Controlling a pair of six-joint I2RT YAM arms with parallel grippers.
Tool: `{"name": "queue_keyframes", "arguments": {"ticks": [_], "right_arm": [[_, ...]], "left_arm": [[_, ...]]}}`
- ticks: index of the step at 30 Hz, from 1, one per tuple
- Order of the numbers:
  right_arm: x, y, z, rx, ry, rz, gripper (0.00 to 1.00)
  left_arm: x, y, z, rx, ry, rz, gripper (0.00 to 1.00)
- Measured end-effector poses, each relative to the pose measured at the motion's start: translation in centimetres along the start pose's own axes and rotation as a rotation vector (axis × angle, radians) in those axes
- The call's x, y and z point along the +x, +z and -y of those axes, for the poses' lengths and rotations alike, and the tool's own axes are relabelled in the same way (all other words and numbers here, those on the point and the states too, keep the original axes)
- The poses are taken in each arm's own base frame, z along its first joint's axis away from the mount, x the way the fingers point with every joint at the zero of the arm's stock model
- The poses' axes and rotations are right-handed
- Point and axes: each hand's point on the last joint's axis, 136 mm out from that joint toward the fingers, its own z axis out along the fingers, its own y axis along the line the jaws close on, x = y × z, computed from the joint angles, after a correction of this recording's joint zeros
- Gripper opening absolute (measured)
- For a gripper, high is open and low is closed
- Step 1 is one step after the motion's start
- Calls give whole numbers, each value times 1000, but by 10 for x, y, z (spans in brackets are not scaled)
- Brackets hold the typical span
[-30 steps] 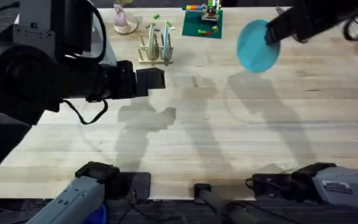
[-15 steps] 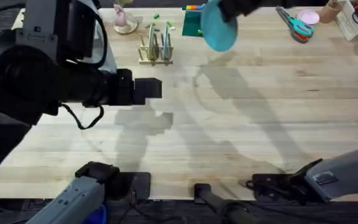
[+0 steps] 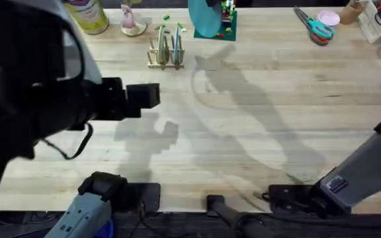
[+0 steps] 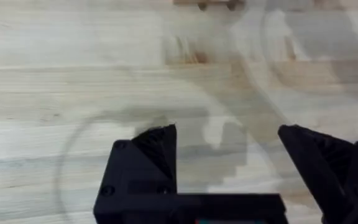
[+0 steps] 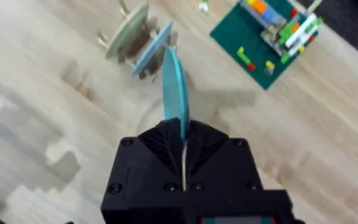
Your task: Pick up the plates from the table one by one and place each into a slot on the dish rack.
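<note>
My right gripper (image 5: 183, 138) is shut on the rim of a turquoise plate (image 5: 174, 81), holding it upright and edge-on above the table. In the overhead view this plate (image 3: 205, 18) hangs at the far edge, just right of the dish rack (image 3: 165, 51). The rack (image 5: 143, 59) is a small wooden one with dowels. It holds two upright plates, a pale one (image 5: 128, 34) and a bluish one (image 5: 153, 51). My left gripper (image 4: 229, 144) is open over bare table (image 4: 73, 74) with nothing between its fingers. In the overhead view it (image 3: 149, 95) sits left of centre, nearer than the rack.
A green baseplate (image 3: 218, 28) with toy bricks lies behind the held plate. A yellow bottle (image 3: 88, 13) and a pink item (image 3: 132, 24) stand at the far left. Scissors (image 3: 316, 28) and small containers lie far right. My left arm looms dark at the left.
My right gripper has carried the turquoise plate leftward along the far edge, from the right side to just beside the rack. The left arm drew back slightly to the left.
</note>
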Motion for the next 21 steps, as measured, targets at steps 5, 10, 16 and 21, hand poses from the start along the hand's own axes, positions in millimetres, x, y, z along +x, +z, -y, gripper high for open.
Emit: {"name": "queue_keyframes", "arguments": {"ticks": [5,10,16,21], "right_arm": [[-18,6,-10,-9,10,60,30],[-31,10,-20,-22,39,107,30],[-43,9,-21,-29,164,154,30],[-46,8,-20,-12,252,166,30]], "left_arm": [[-5,-15,-9,-41,-1,84,993],[-9,-20,-12,-56,-3,118,993],[-9,-20,-12,-59,-3,119,993],[-9,-20,-12,-59,-3,119,993]]}}
